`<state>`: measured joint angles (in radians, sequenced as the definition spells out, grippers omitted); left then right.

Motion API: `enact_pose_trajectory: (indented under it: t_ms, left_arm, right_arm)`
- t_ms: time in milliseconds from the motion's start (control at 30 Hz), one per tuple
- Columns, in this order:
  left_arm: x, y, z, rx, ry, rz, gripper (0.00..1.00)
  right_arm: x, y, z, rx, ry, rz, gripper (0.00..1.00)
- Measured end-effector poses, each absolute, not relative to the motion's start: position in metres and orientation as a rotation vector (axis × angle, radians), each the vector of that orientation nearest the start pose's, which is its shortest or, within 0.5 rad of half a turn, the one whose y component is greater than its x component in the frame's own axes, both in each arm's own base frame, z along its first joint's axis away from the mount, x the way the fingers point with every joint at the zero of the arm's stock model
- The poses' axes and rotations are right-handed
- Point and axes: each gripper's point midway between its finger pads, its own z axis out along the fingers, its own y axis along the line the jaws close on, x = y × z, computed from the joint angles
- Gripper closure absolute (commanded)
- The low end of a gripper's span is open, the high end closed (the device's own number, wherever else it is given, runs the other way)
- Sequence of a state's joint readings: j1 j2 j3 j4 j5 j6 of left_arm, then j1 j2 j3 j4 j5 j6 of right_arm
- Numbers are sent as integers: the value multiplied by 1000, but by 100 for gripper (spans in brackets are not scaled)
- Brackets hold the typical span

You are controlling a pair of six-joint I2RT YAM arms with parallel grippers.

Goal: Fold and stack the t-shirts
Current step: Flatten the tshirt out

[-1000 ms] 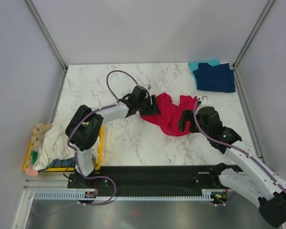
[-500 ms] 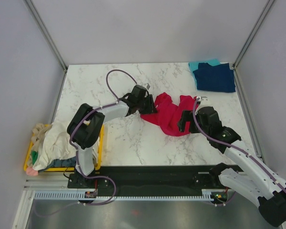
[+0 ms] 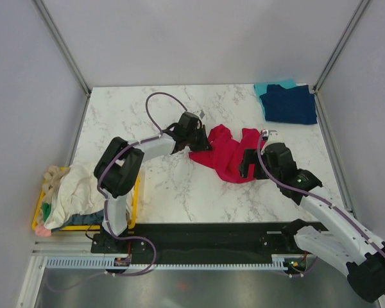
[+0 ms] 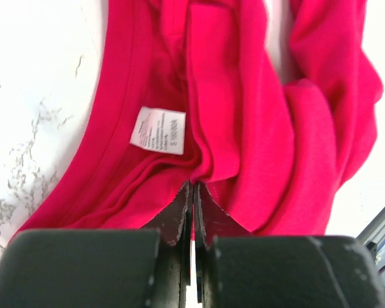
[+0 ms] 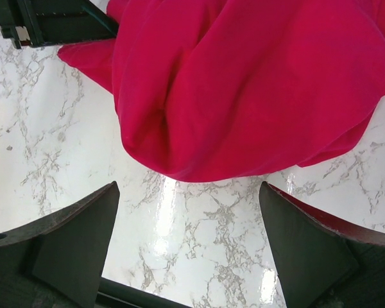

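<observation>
A crimson red t-shirt (image 3: 230,153) lies crumpled in the middle of the marble table. My left gripper (image 3: 200,142) is at its left edge, shut on a fold of the red fabric (image 4: 208,168) beside the white label (image 4: 158,130). My right gripper (image 3: 249,164) stands open at the shirt's right side, its fingers (image 5: 70,240) spread over bare marble just below the shirt's rounded hem (image 5: 199,168). A folded navy blue t-shirt (image 3: 289,104) rests on a teal one (image 3: 264,88) at the back right corner.
A yellow bin (image 3: 41,204) at the left front holds a heap of cream, green and blue shirts (image 3: 74,192). Metal frame posts (image 3: 63,46) rise at the table's back corners. A black base rail (image 3: 199,236) runs along the near edge.
My left gripper has closed on the red shirt's fold, and its arm has shifted slightly. The right arm has barely moved; its jaws stay wide.
</observation>
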<state>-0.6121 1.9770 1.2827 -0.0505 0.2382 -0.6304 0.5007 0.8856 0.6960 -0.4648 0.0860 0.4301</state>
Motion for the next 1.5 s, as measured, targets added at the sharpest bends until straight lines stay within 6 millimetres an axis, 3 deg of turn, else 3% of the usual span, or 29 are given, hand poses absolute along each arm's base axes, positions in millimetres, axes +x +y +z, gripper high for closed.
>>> enact_pose_trajectory:
  t_ms: [133,233,333,433,500,533,600,667,700,867,933,1000,1133,1367,1400,1500]
  left_arm:
    - [380,-343,75,98,2452,-851,98]
    - [378,-330,106,77,2444,-782,98]
    - [370,-308,177,64,2340,-734,98]
    - [345,-270,285,40,2113,-723,97]
    - [320,-240,343,16,1972,-726,96]
    - [307,-226,365,1,1912,-727,96]
    - [287,-203,384,-21,1845,-722,96]
    - [276,-191,374,-32,1846,-700,97]
    - [274,-188,353,-31,1894,-671,97]
    - [261,-177,209,6,2280,-449,98]
    - [248,-168,177,24,2387,-378,98]
    - [242,-162,171,34,2413,-348,98]
    - [245,-155,185,37,2361,-337,98]
    - [243,-140,204,25,2290,-318,98]
    - [242,-137,206,22,2280,-315,98]
    - [237,-127,213,9,2257,-294,98]
  right_arm:
    - [249,139,140,-29,2281,405,2]
    - [255,143,125,-12,2324,393,2]
    - [260,146,104,12,2388,368,2]
    - [263,149,89,29,2430,353,2]
    - [266,151,82,40,2447,352,2]
    - [267,152,79,44,2454,351,2]
    - [270,156,76,53,2456,369,2]
    - [273,163,75,57,2453,410,2]
    - [274,170,75,53,2449,448,2]
    - [277,204,76,26,2406,677,2]
    - [274,219,75,-1,2402,747,2]
    - [272,239,73,-55,2397,805,2]
    - [271,284,70,-165,2402,898,2]
    - [311,353,63,-212,2371,1038,6]
    - [318,361,61,-213,2367,1055,8]
    - [332,382,54,-221,2367,1089,26]
